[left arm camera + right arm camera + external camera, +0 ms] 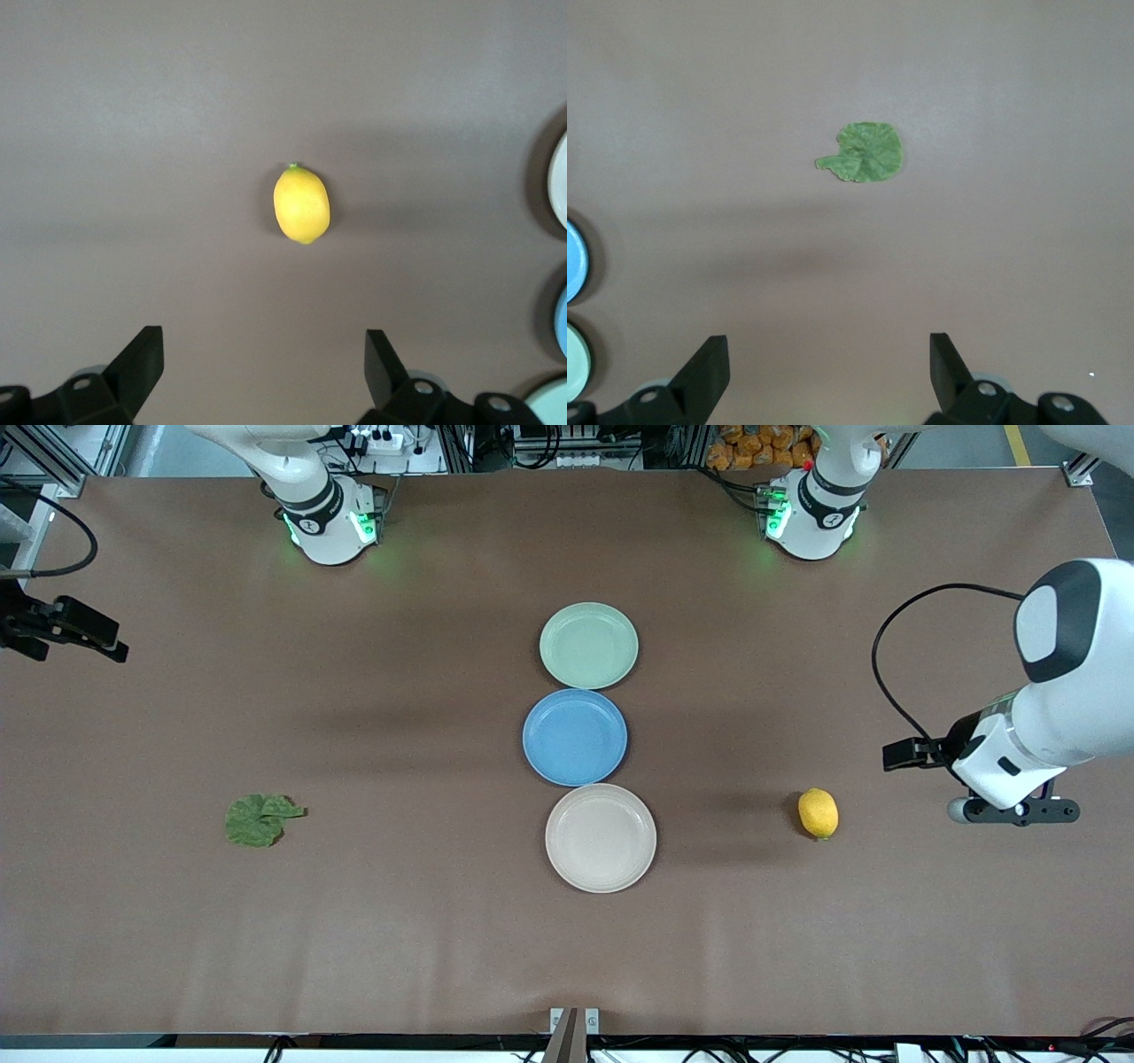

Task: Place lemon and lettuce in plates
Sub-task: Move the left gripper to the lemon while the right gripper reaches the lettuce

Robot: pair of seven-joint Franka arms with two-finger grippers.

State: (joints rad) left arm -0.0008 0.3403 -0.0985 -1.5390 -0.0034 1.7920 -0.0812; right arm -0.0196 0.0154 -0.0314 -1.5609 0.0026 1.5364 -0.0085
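Lemon [818, 813] and lettuce leaf [260, 819] lie on bare table [354, 939], clear of edges. Left gripper [264, 367] and right gripper [829, 372]: fingers spread apart, holding nothing.

Your front camera sat high across the counter [425, 921], facing both robot bases and taking in the whole top. Your left wrist camera looked straight down past its spread fingers [142, 359] at the lemon [302, 204], which the front view shared [818, 813]. Your right wrist camera looked down likewise on the lettuce [868, 152], also in the front view [259, 819].
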